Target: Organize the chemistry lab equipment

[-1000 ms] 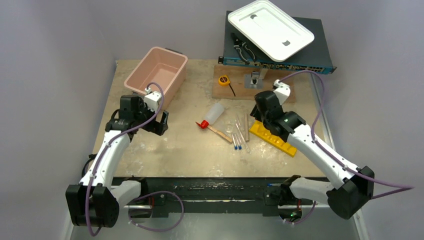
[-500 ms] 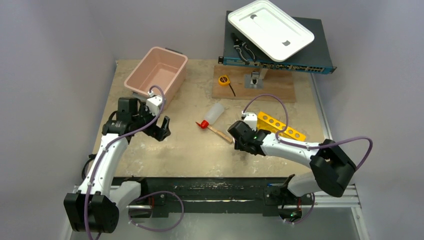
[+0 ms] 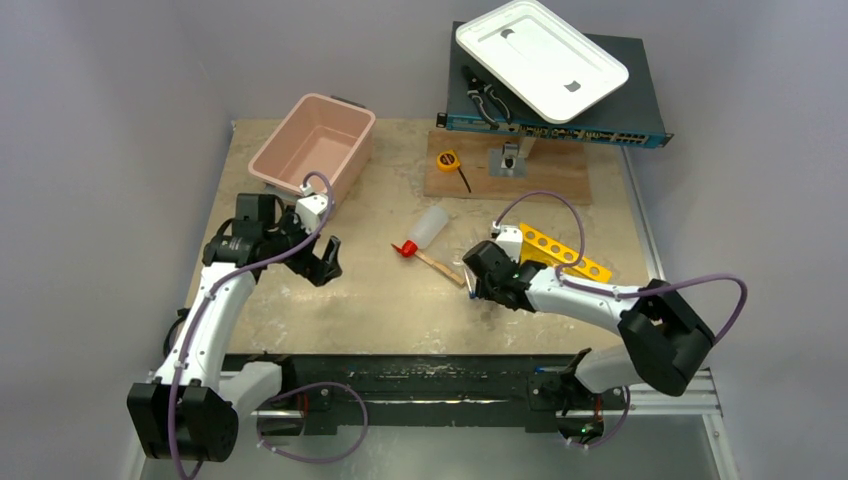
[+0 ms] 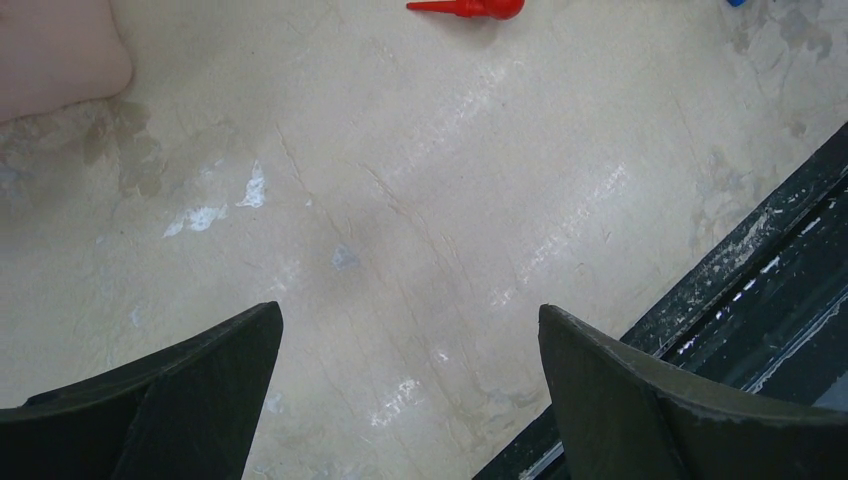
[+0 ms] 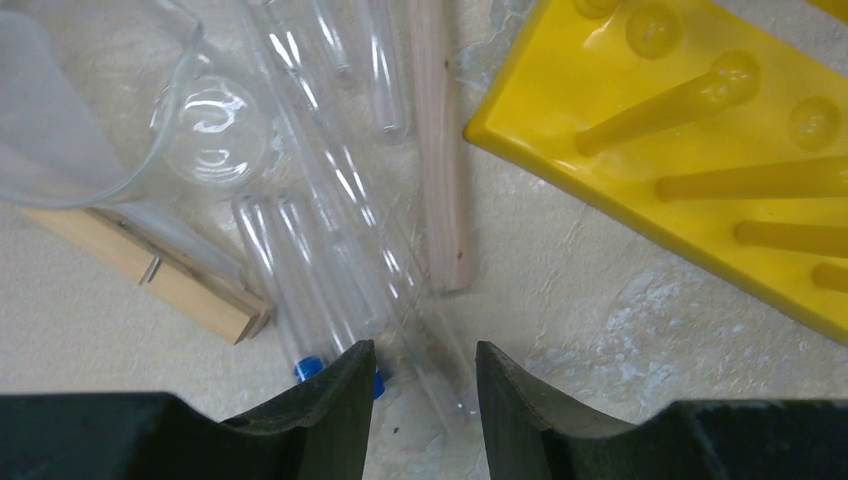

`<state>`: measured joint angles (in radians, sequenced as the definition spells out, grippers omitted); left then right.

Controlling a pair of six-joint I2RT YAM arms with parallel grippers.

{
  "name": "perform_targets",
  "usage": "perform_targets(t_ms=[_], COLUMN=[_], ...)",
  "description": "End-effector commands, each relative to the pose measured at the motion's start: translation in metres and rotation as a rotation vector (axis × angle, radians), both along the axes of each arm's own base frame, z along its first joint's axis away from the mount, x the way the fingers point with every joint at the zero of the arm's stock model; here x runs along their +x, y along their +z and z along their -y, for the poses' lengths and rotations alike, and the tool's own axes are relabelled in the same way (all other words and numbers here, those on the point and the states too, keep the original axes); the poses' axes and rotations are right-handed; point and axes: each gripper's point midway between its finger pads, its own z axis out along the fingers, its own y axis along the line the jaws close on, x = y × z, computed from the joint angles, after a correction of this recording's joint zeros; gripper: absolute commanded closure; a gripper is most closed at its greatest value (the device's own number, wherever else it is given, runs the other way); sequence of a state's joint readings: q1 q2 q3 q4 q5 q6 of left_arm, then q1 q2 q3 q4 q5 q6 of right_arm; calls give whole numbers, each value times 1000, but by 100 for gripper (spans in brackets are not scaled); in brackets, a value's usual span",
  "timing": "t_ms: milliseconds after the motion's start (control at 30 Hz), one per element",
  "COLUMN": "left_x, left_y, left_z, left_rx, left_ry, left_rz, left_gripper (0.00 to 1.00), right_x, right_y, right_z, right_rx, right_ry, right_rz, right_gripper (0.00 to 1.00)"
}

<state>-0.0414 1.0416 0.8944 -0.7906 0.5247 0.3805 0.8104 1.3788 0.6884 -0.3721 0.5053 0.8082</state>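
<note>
The squeeze bottle [image 3: 430, 226] with its red nozzle [image 3: 404, 249] lies mid-table. The nozzle also shows in the left wrist view [image 4: 470, 8]. My right gripper [image 3: 482, 288] [image 5: 420, 375] is low over the clear tubes [image 5: 330, 200]. Its jaws are partly open and straddle the end of one tube [image 5: 440, 375] without pinching it. Blue tips [image 5: 312, 367] lie by its left finger. A wooden stick [image 5: 440, 150] and a wooden clip [image 5: 150, 265] lie beside the tubes. The yellow rack [image 3: 565, 255] [image 5: 700, 130] lies just right. My left gripper [image 3: 326, 262] [image 4: 410, 330] is open and empty over bare table.
A pink bin [image 3: 312, 142] stands back left. A yellow tape measure [image 3: 447, 159] lies on a wooden board [image 3: 545, 180]. Pliers [image 3: 487, 98] and a white tray [image 3: 540, 58] rest on a dark box [image 3: 640, 125]. A small clear cup [image 5: 210, 130] sits by the tubes. A black rail [image 4: 760, 290] edges the table.
My right arm has swung from the rack down over the tubes. My left gripper has moved slightly toward me and right.
</note>
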Motion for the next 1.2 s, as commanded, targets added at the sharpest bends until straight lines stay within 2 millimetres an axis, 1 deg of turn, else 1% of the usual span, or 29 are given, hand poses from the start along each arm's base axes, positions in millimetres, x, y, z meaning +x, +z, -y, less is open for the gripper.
perform_targets(t_ms=[0,133,267,533,600,667,800,900,1000,1167], left_x=[5,4,4,4,3,2,1,0,-1,-3], left_y=[22,22,21,27,28,29,32,35,40,53], left_z=[4,5,5,6,6,7,8,10,14,26], left_rx=[-16,-16,-15,-24,-25,-27,-36,-50,-78,-164], left_ry=[-42,-47,-50,-54,-55,-55,-58,-59,-57,-57], left_rz=[61,57,58,64,63,63,72,74,76,67], left_gripper=[0,0,0,0,0,0,0,0,0,0], right_x=[14,17,16,15,14,15,19,24,26,22], right_y=[2,-1,-7,-15,-14,-10,9,32,55,96], right_z=[5,9,10,10,10,9,-4,-14,-21,-32], right_rx=[18,28,15,8,14,22,68,102,139,217], right_ry=[-60,-73,-76,-88,-85,-74,13,94,160,257], right_rz=[23,8,-20,-37,-35,-26,20,66,119,200], right_gripper=[60,61,65,78,83,85,89,95,97,100])
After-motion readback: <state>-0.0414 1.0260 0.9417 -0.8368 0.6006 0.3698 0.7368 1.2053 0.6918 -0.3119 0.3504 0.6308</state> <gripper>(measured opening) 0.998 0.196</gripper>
